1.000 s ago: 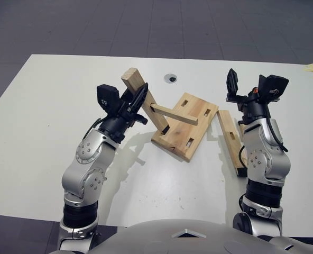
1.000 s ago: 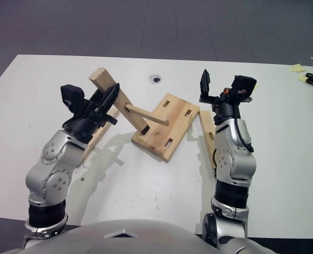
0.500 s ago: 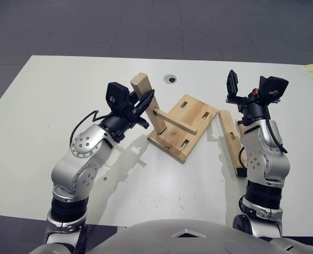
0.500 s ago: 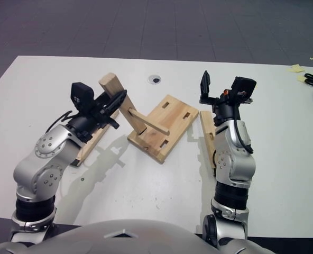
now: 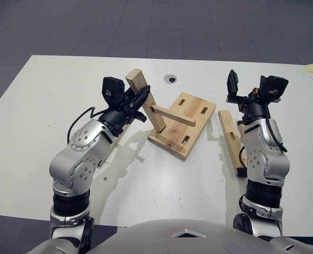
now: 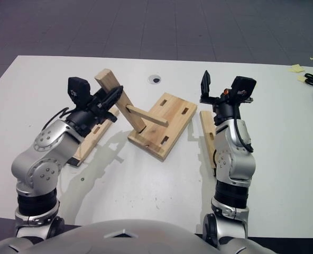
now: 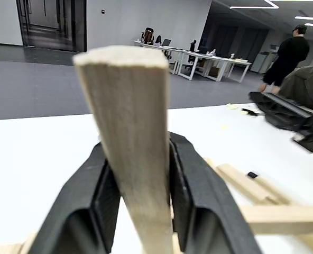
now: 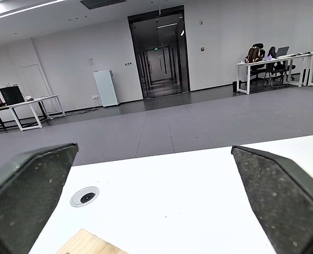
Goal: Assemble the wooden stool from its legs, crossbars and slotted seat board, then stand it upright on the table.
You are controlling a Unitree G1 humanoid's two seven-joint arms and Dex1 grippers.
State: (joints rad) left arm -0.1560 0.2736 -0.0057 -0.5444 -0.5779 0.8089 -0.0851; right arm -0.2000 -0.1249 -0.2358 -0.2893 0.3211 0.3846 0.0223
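Leg (image 5: 137, 83) with crossbar (image 5: 172, 115) is tilting into seat board (image 5: 194, 120) on tabletop (image 5: 51, 106), left gripper (image 5: 139, 99) pinching it; right gripper (image 5: 246, 87) is hovering spread. Next likely needs pressing leg squarely home.

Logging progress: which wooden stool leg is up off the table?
The leg clamped in the left gripper, tilted, lower end at the seat board. The leg by the right arm and the leg under the left arm lie flat.
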